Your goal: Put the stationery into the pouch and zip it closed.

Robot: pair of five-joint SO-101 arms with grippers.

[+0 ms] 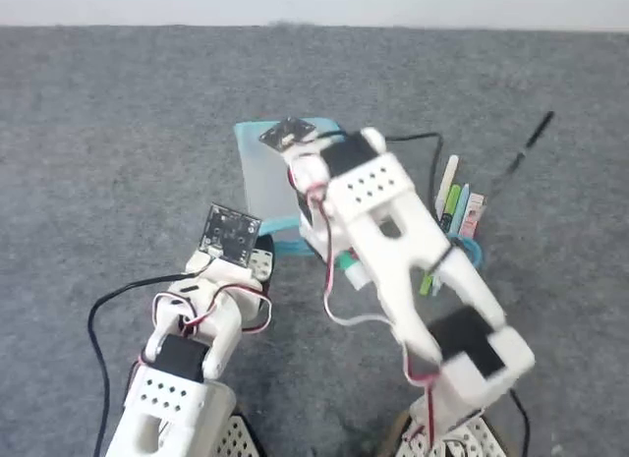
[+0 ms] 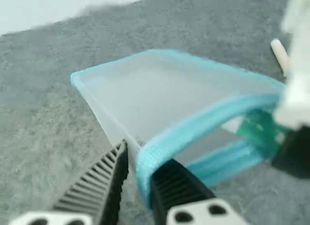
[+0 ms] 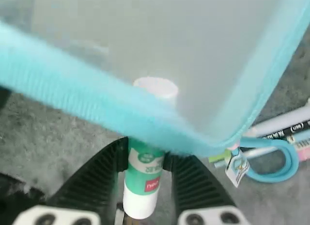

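Both arms meet at the translucent plastic pouch [image 2: 164, 94] with light blue zip trim, which lies near the middle of the grey bench [image 1: 118, 133]. My left end effector [image 2: 140, 159] pinches the blue edge at the pouch's open mouth. My right end effector [image 3: 145, 159] is clamped on a green-and-white glue stick [image 3: 143, 181], whose white end I see through the pouch wall, inside the mouth. Several pens [image 1: 454, 206] lie side by side just right of the pouch, near a separate blue loop [image 3: 281, 162].
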